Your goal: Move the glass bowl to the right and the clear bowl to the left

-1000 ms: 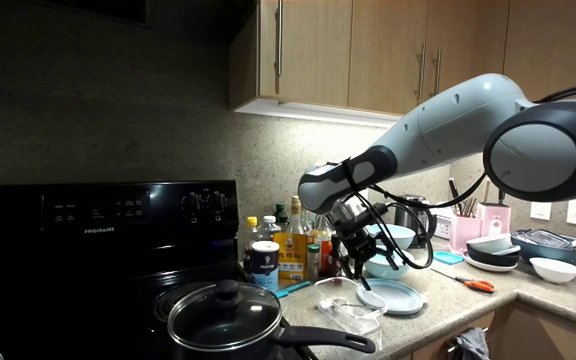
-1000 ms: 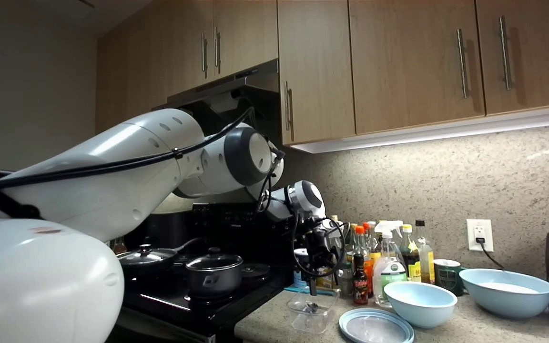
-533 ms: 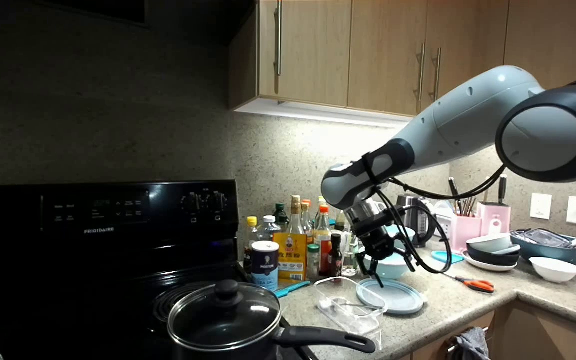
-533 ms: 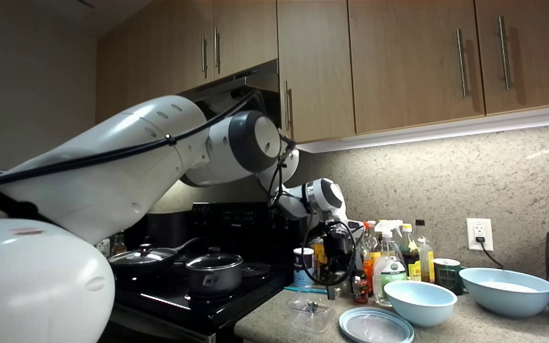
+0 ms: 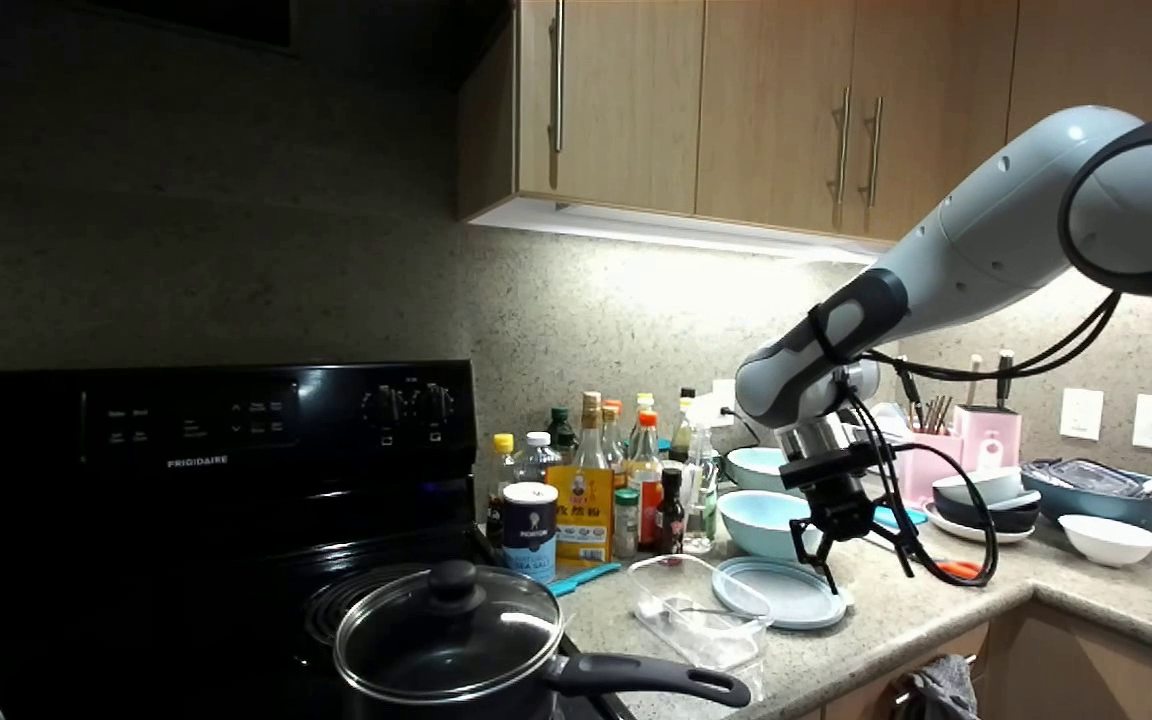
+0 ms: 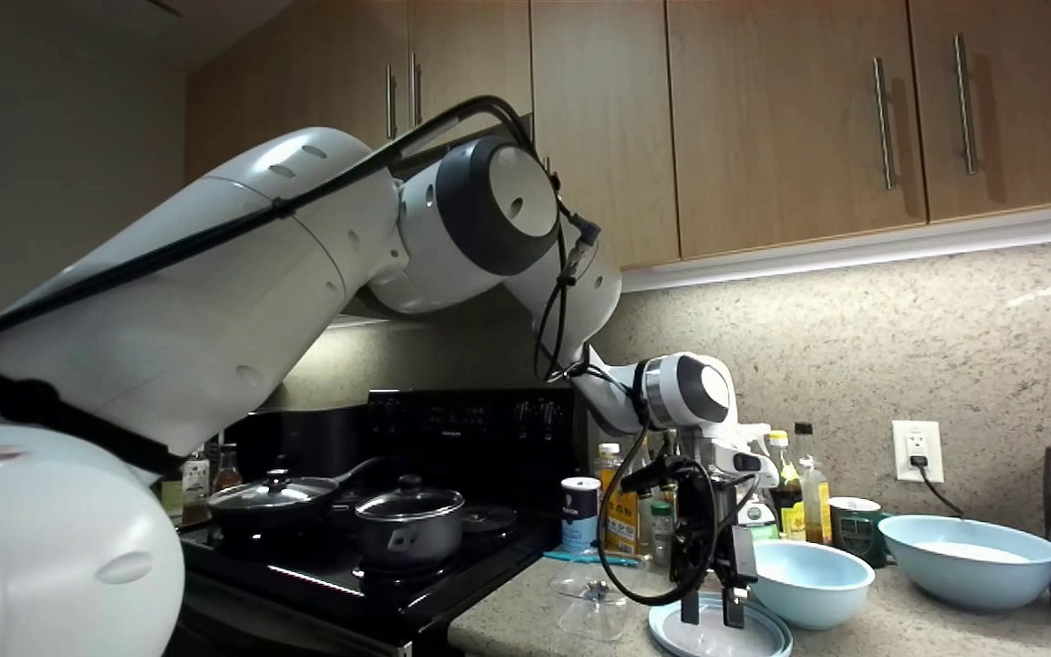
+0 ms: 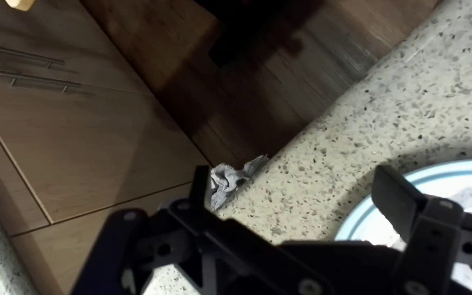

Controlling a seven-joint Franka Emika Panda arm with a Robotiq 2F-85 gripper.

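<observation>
Above surface [image 5: 886, 610], with empty claw [image 5: 872, 584] spread, glass bowl [image 5: 764, 523] at ten o'clock in an exterior view, probably owes both moves.

Bowl [image 6: 816, 595] light blue; end effector [image 6: 712, 613] mostly black; countertop [image 7: 301, 192] beige, dark-speckled.

In an exterior view, at left: FRIGIDAIRE, pale capitals on the black stove back panel [image 5: 206, 480]. Small legends along same panel too fine to read. Right of it, blue canister [image 5: 530, 535]: MORTON, SEA SALT below. Yellow packet [image 5: 581, 510] just behind: large Chinese characters, probably 孜然粉. Labels on bottles [image 5: 647, 490] farther right blurred.
</observation>
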